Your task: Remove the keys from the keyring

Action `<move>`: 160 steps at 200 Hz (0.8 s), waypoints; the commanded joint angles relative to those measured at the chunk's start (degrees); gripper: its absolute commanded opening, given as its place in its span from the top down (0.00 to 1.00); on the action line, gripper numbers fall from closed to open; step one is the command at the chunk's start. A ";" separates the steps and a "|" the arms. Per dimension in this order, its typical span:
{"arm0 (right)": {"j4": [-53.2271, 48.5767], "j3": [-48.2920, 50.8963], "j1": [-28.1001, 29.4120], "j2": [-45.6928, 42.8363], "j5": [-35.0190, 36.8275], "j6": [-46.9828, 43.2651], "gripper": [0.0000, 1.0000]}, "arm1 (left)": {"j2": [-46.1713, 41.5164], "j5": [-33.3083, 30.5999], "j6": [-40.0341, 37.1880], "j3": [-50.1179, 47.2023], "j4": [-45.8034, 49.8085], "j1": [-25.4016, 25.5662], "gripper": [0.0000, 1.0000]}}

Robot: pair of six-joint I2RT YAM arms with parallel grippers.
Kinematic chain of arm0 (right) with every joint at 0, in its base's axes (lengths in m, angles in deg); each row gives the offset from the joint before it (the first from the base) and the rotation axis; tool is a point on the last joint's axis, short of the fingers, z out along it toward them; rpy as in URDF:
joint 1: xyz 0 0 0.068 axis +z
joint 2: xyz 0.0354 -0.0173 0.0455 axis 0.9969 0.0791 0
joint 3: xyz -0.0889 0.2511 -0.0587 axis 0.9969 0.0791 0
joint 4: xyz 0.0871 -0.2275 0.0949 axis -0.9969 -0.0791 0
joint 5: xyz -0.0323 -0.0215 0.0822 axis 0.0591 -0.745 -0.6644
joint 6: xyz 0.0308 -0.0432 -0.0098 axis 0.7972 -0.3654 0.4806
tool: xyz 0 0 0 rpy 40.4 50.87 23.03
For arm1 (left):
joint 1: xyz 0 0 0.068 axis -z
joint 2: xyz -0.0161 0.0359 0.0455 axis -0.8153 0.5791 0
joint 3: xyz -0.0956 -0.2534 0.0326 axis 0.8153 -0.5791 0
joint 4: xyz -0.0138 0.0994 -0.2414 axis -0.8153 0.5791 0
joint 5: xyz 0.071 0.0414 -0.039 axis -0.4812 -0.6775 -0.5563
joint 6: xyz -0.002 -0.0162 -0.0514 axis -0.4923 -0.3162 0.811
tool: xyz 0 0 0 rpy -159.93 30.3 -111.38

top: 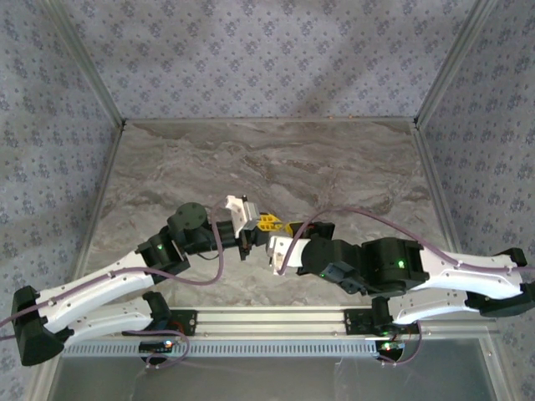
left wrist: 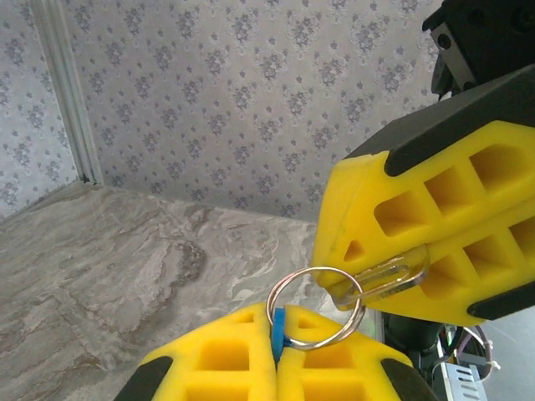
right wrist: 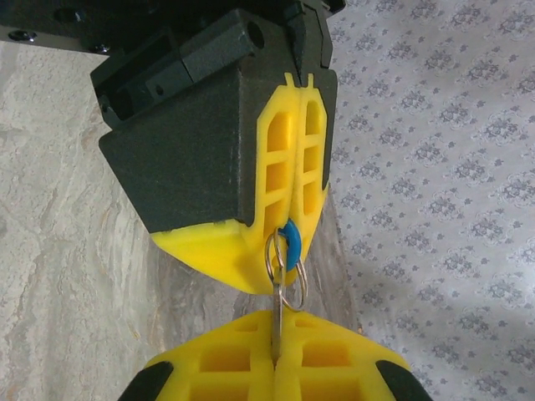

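Not done yet: blue key (left wrist: 278,332) is clamped in closed left fingers (left wrist: 226,359), on the keyring (left wrist: 328,341); metal piece (right wrist: 276,313) is clamped in closed right fingers (right wrist: 226,359). Separation is left.

A lab test booth — marble-look tabletop (top: 276,159), floral-papered walls (top: 251,50), aluminium rails (top: 276,317)

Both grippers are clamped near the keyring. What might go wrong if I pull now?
The left gripper pinches the blue key right at its finger ends; it may slip. The right gripper holds a slim metal piece threaded on the keyring; pulling straight apart may just strain the ring, freeing nothing.
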 commanded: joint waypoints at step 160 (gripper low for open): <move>21.32 5.48 -4.33 7.99 -13.07 -2.37 1.00 | 0.66 1.27 -0.02 3.01 -6.22 0.19 1.00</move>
